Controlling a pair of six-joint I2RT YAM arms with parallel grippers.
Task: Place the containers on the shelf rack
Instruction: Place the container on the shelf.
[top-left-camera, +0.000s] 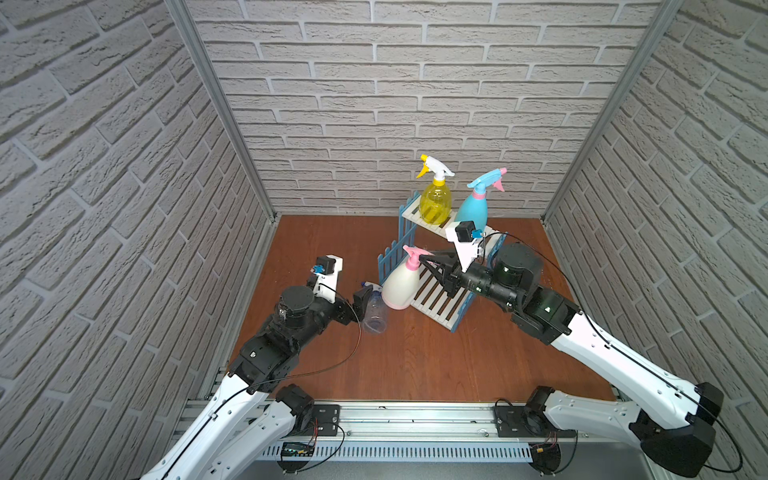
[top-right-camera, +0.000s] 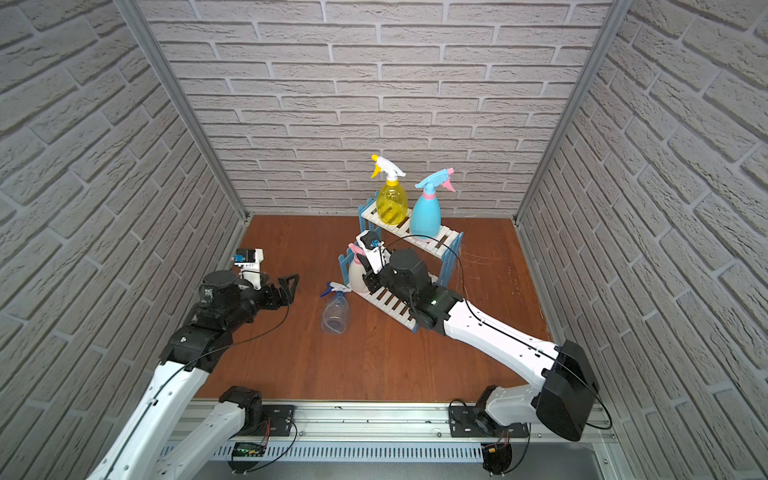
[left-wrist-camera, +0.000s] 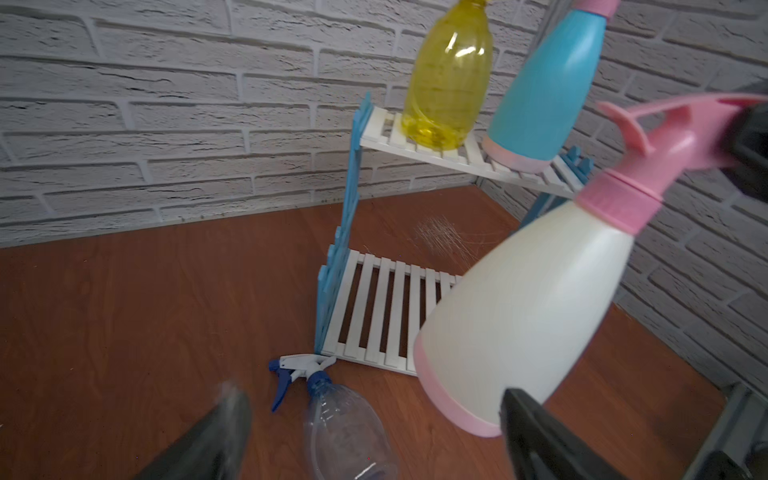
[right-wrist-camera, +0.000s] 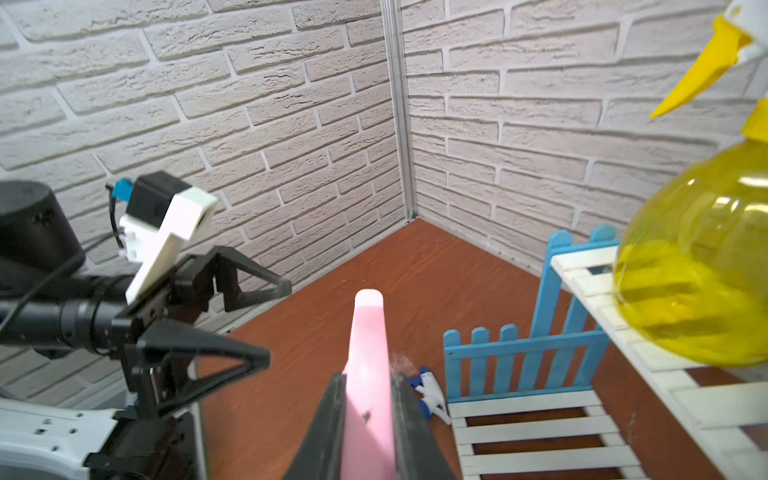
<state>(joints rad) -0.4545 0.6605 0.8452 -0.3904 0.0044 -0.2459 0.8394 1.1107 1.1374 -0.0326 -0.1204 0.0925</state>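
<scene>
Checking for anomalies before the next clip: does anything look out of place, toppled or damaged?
Yes. The clear plastic spray bottle with the blue-white trigger lies on its side on the brown wooden table, its trigger by the lower corner of the white-slatted, blue-sided shelf rack. The table also shows pale scratches beside the rack.

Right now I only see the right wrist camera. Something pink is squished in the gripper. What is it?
Observer: The pink sprayer top of a cream-white bottle; the right gripper holds it tilted by the lower tier of the shelf rack.
Kid: Is anything next to the yellow bottle?
Observer: Yes, a light blue bottle stands upright beside it on the upper tier.
Kid: Whose is that blue-and-white sprayer down low?
Observer: A clear bottle's; it lies on its side on the table.
</scene>
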